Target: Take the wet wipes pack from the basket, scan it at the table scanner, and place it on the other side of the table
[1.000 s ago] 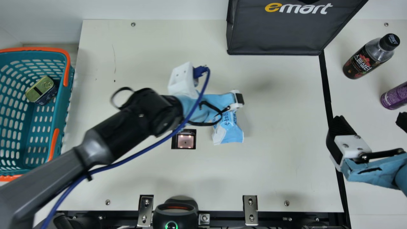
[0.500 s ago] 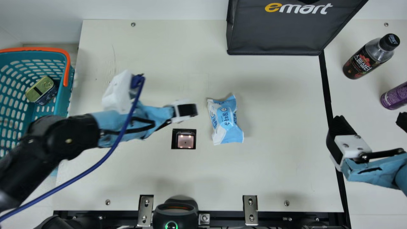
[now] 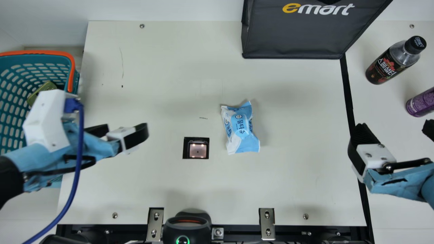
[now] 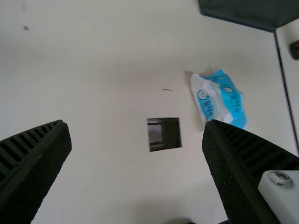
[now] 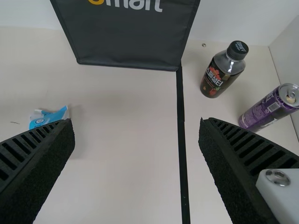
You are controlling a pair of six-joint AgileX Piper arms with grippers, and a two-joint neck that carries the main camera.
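The blue-and-white wet wipes pack (image 3: 240, 127) lies flat on the table, right of the square table scanner (image 3: 198, 149) and apart from it. My left gripper (image 3: 120, 130) is above the table's left part, beside the basket (image 3: 71, 73), its fingers apart. In the left wrist view, my left gripper (image 4: 137, 140) holds nothing; beyond it are the scanner (image 4: 164, 134) and the pack (image 4: 218, 99). My right gripper (image 3: 395, 130) stands open at the right side. In the right wrist view, my right gripper (image 5: 137, 140) has nothing between its fingers, and one finger partly covers the pack (image 5: 46, 117).
The basket holds a tin can (image 3: 40, 92). A black bag (image 3: 298, 32) stands at the table's far edge. Beyond the black line on the right are a dark bottle (image 3: 390, 64) and a purple can (image 3: 422, 103). A black device (image 3: 187, 227) sits at the near edge.
My left arm has swung left, away from the pack toward the basket, uncovering the pack. Since half a second ago, the pack and my right arm have stayed in place.
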